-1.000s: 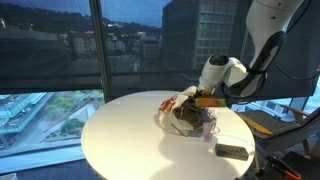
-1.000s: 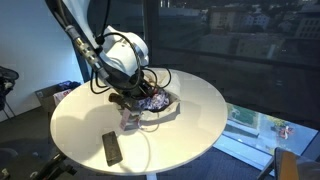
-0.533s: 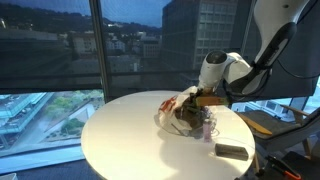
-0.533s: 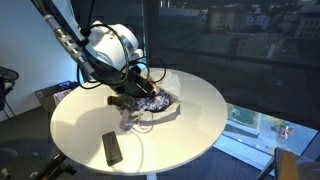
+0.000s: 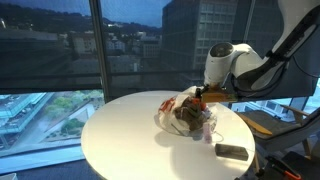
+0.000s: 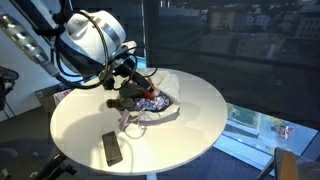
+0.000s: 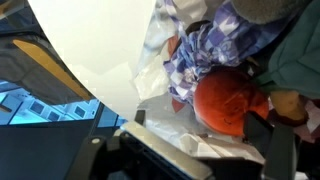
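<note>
orange ball point(image 7: 230, 105) is lodged in plastic bag point(image 5: 185, 116) on surface point(image 5: 120, 135); end effector point(image 6: 135, 88) is held wide open, empty, just above.

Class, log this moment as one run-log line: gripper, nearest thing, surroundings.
gripper: open, above bag | bag: white, cloth and orange ball inside | table: round, white | black device: flat, beside bag

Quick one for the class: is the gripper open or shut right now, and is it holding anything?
Gripper: open, jaws wide apart, just above the plastic bag of soft items; no grip on it visible.
</note>
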### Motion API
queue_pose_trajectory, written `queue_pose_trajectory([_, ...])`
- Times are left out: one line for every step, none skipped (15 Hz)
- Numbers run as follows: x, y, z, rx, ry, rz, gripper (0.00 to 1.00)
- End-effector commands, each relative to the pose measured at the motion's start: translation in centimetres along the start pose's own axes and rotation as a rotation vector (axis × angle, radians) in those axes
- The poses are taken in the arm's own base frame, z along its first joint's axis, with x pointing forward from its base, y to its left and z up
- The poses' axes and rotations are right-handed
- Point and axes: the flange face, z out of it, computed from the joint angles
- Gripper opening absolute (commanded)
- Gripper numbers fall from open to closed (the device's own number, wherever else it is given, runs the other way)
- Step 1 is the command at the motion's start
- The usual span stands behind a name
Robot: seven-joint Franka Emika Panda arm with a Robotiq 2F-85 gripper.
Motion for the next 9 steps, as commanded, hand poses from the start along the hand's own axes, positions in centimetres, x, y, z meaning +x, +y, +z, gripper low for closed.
queue_pose_trajectory([-1.1, -0.3, -4.9, 0.112, 0.054, -0.048, 1.0])
queue_pose_trajectory([-1.7, -0.9, -6.0, 0.153, 0.064, -0.085, 1.0])
queue_pose_trajectory([-2.6, -1.7, -7.0, 0.18, 0.073, -0.127, 1.0])
queue_pose_trajectory([-3.4, -2.5, -8.1, 0.216, 0.075, -0.16, 1.0])
queue_pose_trajectory([-4.4, -3.4, -9.0, 0.245, 0.076, -0.202, 1.0])
queue_pose_trajectory([-5.2, -4.4, -9.7, 0.269, 0.077, -0.237, 1.0])
queue_pose_trajectory([-5.7, -5.3, -10.2, 0.281, 0.078, -0.256, 1.0])
queue_pose_trajectory([-6.1, -6.3, -10.3, 0.293, 0.077, -0.278, 1.0])
queue_pose_trajectory([-6.2, -7.1, -10.3, 0.296, 0.079, -0.288, 1.0])
